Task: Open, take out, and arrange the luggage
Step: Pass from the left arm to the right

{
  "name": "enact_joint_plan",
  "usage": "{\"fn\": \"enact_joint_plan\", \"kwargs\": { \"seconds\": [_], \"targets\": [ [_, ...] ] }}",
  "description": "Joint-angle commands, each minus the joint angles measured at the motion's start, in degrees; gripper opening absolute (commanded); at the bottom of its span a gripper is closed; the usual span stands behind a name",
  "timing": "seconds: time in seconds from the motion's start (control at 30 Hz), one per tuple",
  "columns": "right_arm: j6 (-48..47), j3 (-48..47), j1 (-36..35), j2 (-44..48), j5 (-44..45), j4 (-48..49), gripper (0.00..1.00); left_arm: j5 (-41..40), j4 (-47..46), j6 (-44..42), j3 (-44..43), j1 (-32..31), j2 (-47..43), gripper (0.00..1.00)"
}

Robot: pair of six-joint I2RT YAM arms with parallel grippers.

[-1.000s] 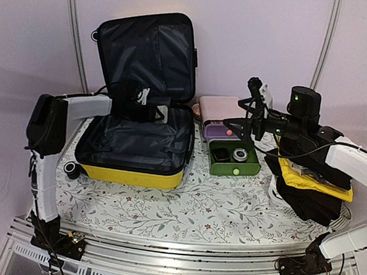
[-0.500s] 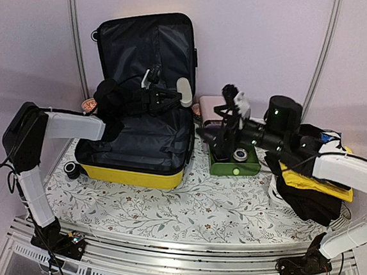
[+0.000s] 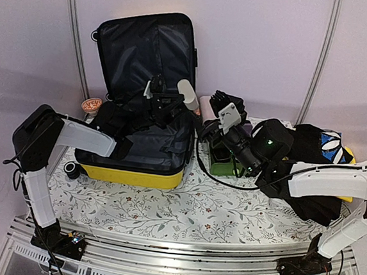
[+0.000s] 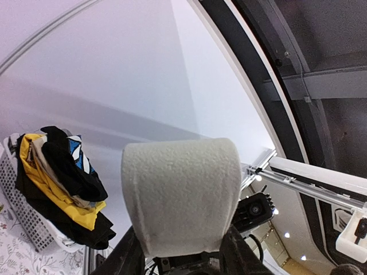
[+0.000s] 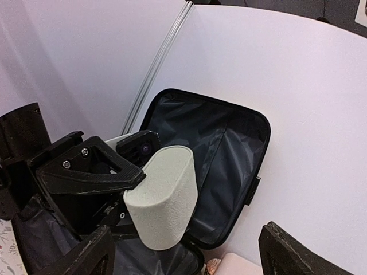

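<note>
Floral counter [image 3: 228, 212], pale wall behind. Left jaws clamped white textured roll [image 5: 163, 197], held above luggage [image 3: 146, 50]. Right jaws spread wide, near roll's right. Luggage lay open at counter's left, lid upright against wall.

Left arm [image 3: 81, 135] was extended forward, left gripper [image 3: 177, 103] raised and clamped on a pale roll [image 3: 188, 93]. Right arm [image 3: 321, 178] stretched leftward. Right gripper [image 3: 224, 104] stood just right of it, fingers [image 5: 80, 258] spread wide.
</note>
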State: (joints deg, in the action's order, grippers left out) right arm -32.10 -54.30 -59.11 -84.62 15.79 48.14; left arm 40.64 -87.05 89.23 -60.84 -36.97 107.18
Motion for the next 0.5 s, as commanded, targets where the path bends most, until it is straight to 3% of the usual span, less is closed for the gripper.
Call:
{"fn": "enact_joint_plan", "kwargs": {
  "seconds": [0.0,0.33,0.47],
  "targets": [
    [-3.5,-0.5,-0.2,-2.5,3.0,9.0,0.89,-2.3,-5.0,1.5,0.8,-1.6,-0.6,0.40],
    [-7.3,-3.5,-0.9,-6.4,2.3,9.9,0.79,-3.5,-4.5,0.7,2.4,-2.0,-1.9,0.41],
    [-9.5,-4.8,-1.5,-8.5,2.7,9.9,0.79,-3.4,-4.4,0.6,2.6,-2.1,-1.9,0.41]
  ]
}}
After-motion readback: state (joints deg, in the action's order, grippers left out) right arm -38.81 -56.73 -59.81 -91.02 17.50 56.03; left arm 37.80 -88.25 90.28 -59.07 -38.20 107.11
